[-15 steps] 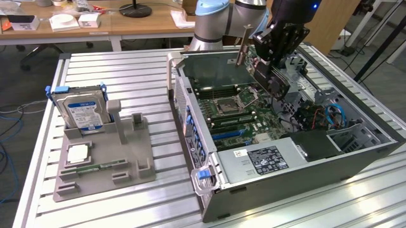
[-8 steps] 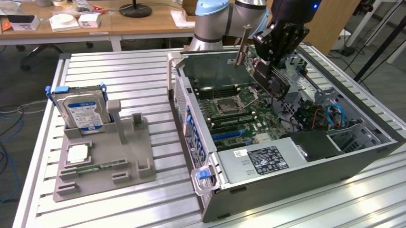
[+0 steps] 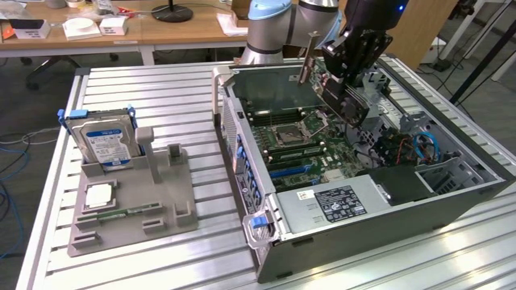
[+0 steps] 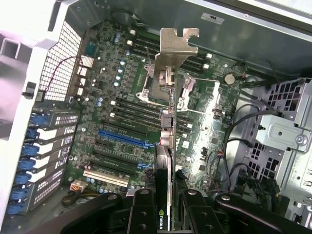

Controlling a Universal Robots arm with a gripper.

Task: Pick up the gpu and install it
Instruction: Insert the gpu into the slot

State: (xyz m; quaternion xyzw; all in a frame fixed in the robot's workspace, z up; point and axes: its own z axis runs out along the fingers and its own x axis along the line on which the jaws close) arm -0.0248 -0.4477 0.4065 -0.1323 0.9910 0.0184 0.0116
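Black end effector (image 4: 165,209) clamps one gpu (image 4: 172,56).

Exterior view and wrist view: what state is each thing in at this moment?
Thin black-and-green gpu card with silver bracket: lifted, clamped between the jaws, above the green motherboard, not seated.
Dark grey metal computer case: lying on its side, open.
Silver hard drive with blue-white label: standing upright in the grey plastic holder.
Narrow green memory stick: lying flat in the holder.
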